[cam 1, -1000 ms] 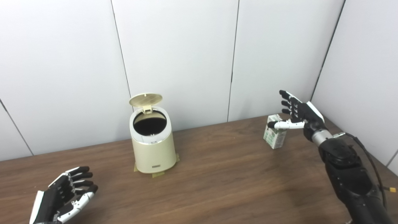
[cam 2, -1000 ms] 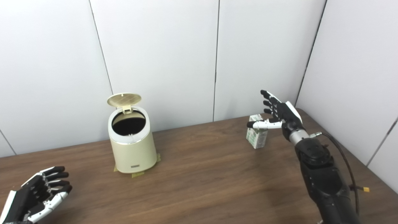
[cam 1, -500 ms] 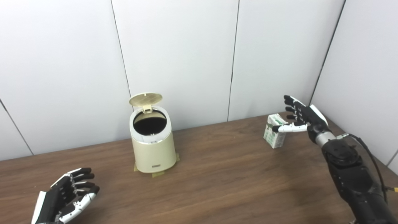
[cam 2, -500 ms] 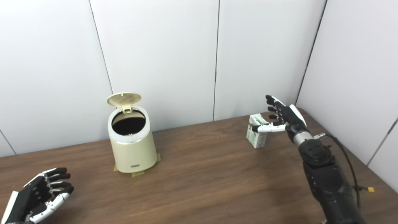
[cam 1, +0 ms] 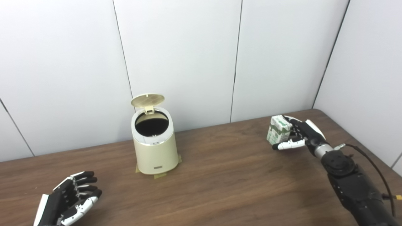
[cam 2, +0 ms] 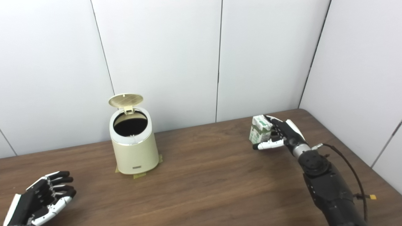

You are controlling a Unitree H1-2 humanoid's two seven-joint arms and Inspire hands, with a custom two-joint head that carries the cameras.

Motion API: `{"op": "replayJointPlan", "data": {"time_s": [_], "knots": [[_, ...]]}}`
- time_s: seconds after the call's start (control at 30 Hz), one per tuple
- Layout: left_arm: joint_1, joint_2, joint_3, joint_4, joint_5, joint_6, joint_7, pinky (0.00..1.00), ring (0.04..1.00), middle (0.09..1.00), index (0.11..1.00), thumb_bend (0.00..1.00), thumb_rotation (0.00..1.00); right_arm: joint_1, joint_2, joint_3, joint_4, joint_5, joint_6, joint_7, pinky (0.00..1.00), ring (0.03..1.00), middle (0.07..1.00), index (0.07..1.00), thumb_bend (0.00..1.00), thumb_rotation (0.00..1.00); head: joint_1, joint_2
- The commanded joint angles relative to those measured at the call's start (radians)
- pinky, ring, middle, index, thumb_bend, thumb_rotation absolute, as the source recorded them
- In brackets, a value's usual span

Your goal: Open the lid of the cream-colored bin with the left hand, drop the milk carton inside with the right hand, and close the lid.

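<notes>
— Milk carton [cam 1: 278, 129]: upright at table [cam 1: 220, 175] far right, against right hand [cam 1: 300, 135]. Fingers [cam 1: 290, 125] spread behind, thumb out in front, not closed.

— And left hand [cam 1: 67, 205]?

— Near bottom left, fingers loosely apart, holding nothing. Cream-colored bin [cam 1: 154, 150] well apart from carton, lid [cam 1: 147, 99] raised.

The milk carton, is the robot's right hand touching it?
Cannot tell. In the right eye view the right hand overlaps the milk carton, fingers behind, thumb in front, but neither contact nor gap shows plainly.
</notes>
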Motion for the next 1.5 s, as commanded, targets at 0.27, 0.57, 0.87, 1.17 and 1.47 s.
{"op": "replayJointPlan", "data": {"time_s": [0.27, 0.57, 0.87, 1.17, 1.47], "knots": [[-0.038, 0.009, 0.000, -0.015, -0.012, -0.040, -0.008, 0.47, 0.593, 0.660, 0.671, 0.56, 0.00, -0.063, -0.026, 0.000, -0.010, -0.022, 0.000, -0.048, 0.67, 0.720, 0.809, 0.835, 0.82, 0.09, 0.001, 0.004], [-0.035, 0.006, 0.001, -0.019, -0.007, -0.034, -0.002, 0.47, 0.599, 0.668, 0.677, 0.55, 0.00, -0.071, 0.005, -0.020, 0.040, 0.003, -0.045, -0.115, 0.51, 0.607, 0.771, 0.801, 0.76, 0.05, 0.003, 0.005], [-0.033, 0.006, 0.000, -0.023, -0.001, -0.037, 0.000, 0.48, 0.591, 0.664, 0.673, 0.55, 0.00, -0.079, 0.033, 0.000, 0.062, -0.081, -0.086, -0.282, 0.39, 0.454, 0.463, 0.533, 0.53, 0.00, 0.005, 0.007], [-0.035, 0.004, -0.001, -0.021, 0.000, -0.038, 0.001, 0.46, 0.593, 0.666, 0.676, 0.55, 0.00, -0.082, 0.046, 0.003, 0.060, -0.100, -0.099, -0.354, 0.35, 0.406, 0.436, 0.523, 0.53, 0.00, 0.015, 0.011], [-0.034, 0.004, -0.003, -0.028, -0.002, -0.030, -0.003, 0.47, 0.601, 0.669, 0.680, 0.54, 0.00, -0.070, 0.045, 0.010, 0.017, -0.147, -0.128, -0.394, 0.32, 0.378, 0.425, 0.529, 0.52, 0.00, 0.017, 0.013]]}}
